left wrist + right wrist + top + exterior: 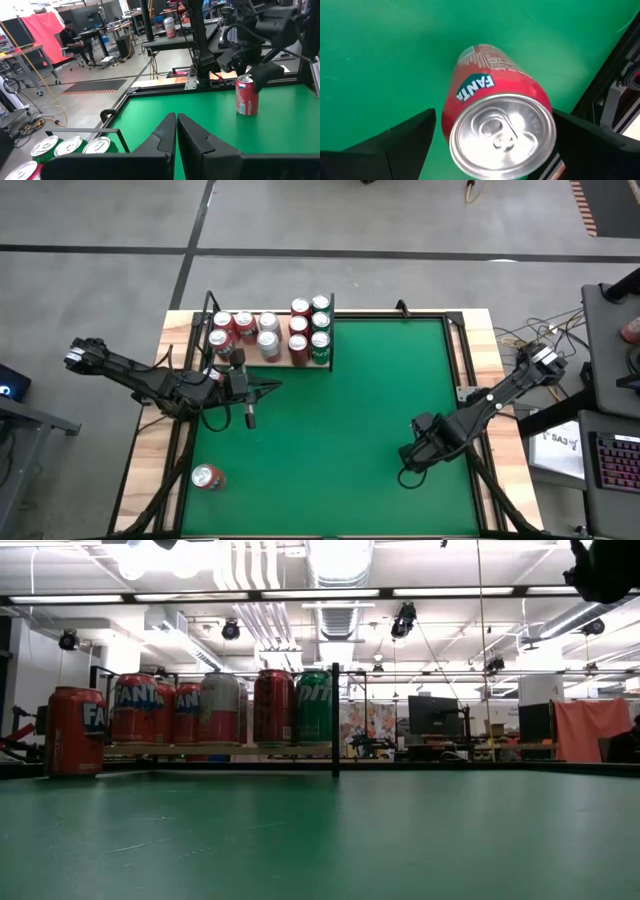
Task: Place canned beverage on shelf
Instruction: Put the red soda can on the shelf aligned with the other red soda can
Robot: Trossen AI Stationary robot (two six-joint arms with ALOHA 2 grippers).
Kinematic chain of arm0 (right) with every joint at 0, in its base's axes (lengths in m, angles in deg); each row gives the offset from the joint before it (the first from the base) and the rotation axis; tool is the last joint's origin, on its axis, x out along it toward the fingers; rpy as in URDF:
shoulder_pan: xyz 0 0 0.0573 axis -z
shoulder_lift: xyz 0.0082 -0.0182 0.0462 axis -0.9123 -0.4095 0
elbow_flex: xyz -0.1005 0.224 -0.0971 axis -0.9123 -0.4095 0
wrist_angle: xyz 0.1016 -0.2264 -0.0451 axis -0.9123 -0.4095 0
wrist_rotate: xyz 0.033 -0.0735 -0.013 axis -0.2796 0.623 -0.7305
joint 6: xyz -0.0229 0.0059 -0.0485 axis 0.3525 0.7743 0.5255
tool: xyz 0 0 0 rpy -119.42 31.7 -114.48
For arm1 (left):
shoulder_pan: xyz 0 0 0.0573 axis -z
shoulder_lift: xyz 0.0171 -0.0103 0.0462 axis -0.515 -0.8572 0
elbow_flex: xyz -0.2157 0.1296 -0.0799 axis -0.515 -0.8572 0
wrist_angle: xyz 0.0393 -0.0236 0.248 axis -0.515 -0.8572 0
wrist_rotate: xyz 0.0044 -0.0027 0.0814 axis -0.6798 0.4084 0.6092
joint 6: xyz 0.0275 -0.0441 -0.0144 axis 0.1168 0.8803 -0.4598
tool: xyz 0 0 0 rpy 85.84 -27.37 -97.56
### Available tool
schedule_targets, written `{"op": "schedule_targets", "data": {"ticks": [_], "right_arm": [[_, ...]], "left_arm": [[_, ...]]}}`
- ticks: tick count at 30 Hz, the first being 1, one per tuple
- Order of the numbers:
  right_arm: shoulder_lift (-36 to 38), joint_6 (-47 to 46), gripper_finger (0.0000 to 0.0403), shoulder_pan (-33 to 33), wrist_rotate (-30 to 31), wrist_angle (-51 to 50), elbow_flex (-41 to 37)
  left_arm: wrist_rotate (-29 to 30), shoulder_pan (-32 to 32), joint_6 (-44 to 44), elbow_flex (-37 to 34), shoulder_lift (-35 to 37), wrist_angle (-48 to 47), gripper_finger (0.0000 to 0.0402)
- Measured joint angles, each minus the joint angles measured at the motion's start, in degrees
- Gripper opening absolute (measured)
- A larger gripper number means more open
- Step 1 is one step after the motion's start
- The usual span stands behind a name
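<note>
Jaws, right gripper [492,142]: spread wide, one dark finger on each side of an upright red Fanta can [495,87], with a gap showing only on the left side; nothing is gripped.
Fanta can under it: stands on the green felt [340,420] in the table's near right part; the left wrist view shows it upright beneath the right arm's tool.
Jaws, left gripper [176,125]: pressed together, holding nothing.
Left gripper position: hangs over the felt just in front of the shelf [285,363], pointing toward the table's middle.
Shelf: pale wood panel with thin black rods, at the table's far edge, left of centre.
Shelf load: red, silver and green cans [268,330] standing upright in rows; green ones sit at its right end.
Second loose can [207,477]: a red Fanta, upright on the felt at the near left corner, well apart from both grippers.
Room beyond: a seated person [75,42] at a desk.
</note>
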Motion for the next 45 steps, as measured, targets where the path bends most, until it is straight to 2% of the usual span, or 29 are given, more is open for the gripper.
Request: {"op": "schedule_targets", "data": {"ticks": [3,8,13,18,21,25,31,38,45], "right_arm": [[-1.60,0.04,0.0350,0.00,0.06,0.05,0.00],[-2.85,0.04,0.0292,0.00,0.90,0.56,0.09],[-2.05,-0.41,0.0290,0.00,3.52,1.47,0.26],[-1.50,1.62,0.0290,1.14,12.03,3.31,4.33],[-1.62,7.06,0.0290,2.86,17.68,7.56,7.38],[-1.63,18.79,0.0290,6.78,24.22,17.07,9.71],[-1.64,38.55,0.0290,13.73,25.98,32.64,10.27],[-2.54,53.55,0.0290,20.18,26.09,40.73,10.36],[-5.89,59.31,0.0290,24.04,25.44,45.83,10.67]], "left_arm": [[0.00,0.00,0.00,0.00,0.00,0.00,0.0000],[0.00,0.00,0.00,0.00,0.02,0.03,0.0000],[0.00,0.00,0.51,0.00,0.02,0.07,0.0000],[0.00,0.00,1.47,0.00,0.02,0.09,0.0000],[0.00,0.00,1.49,0.01,0.02,0.11,0.0000],[0.00,0.00,1.81,0.00,0.02,0.11,0.0000],[-2.57,0.00,3.70,0.00,-0.40,-0.25,0.0007],[-3.63,0.00,3.72,0.00,-4.00,-0.35,0.0054],[-3.49,0.00,3.72,0.02,-9.12,-0.14,0.0150]]}}
